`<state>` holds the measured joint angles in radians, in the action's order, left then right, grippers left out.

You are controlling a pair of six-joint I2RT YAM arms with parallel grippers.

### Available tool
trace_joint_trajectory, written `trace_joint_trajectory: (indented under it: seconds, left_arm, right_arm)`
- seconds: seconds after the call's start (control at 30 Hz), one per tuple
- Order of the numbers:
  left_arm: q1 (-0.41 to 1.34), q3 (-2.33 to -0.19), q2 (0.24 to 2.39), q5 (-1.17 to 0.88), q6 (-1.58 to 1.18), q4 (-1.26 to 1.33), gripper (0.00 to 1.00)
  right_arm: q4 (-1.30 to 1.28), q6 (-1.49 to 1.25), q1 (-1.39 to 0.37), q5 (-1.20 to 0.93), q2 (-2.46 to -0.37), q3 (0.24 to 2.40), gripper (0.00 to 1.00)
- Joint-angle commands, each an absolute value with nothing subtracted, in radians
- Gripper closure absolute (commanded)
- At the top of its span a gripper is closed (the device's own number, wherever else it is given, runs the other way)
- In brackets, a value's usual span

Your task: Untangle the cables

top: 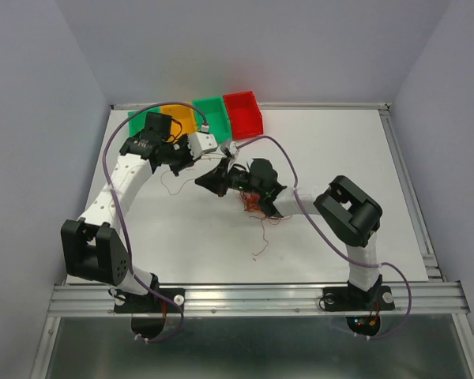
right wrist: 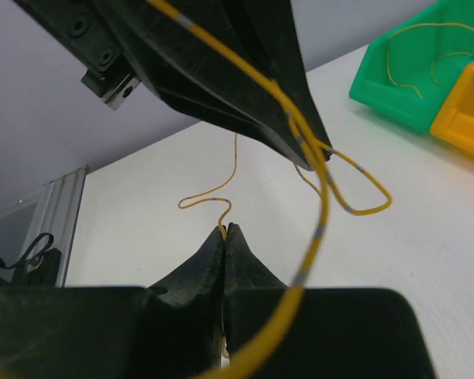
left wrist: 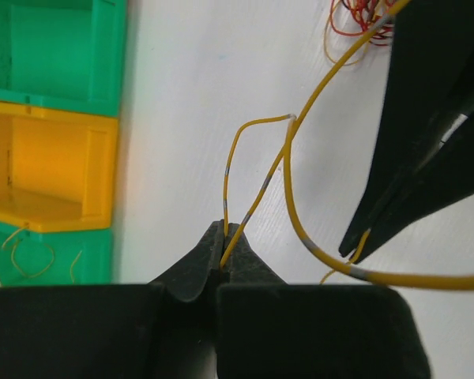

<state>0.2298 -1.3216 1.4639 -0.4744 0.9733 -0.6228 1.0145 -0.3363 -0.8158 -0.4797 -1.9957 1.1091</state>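
Both grippers meet over the middle of the table, a little left of the tangle of red and orange cables (top: 253,205). My left gripper (left wrist: 225,235) is shut on a thin yellow cable (left wrist: 316,93) that loops up from its tips toward the tangle (left wrist: 359,20). The right gripper's black fingers (left wrist: 426,158) come down just to the right of it. My right gripper (right wrist: 226,230) is shut on a yellow cable end (right wrist: 209,199) too. A thicker-looking loop of yellow cable (right wrist: 324,205) hangs from the left gripper's fingers (right wrist: 221,79) overhead.
Four bins stand at the table's back edge: green (top: 140,120), yellow (top: 182,117), green (top: 212,112), red (top: 243,112). A green bin holds loose yellow strands (right wrist: 411,63). A single strand (top: 261,241) trails toward the front. Lilac arm cables (top: 284,154) arch over the work area.
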Motion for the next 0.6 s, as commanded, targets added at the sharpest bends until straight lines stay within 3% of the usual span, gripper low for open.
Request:
trace_joint_trajectory:
  seconds: [0.0,0.57]
  left_arm:
    - [0.236,-1.290,1.428,-0.621,1.034,-0.624,1.00]
    - [0.236,-1.270,1.456,-0.712,1.161,-0.770,1.00]
  right_arm:
    - [1.065,-0.336,-0.802,-0.379,-1.956,1.072,0.99]
    - [1.058,-0.334,-0.778,-0.302,-1.947,1.046,0.99]
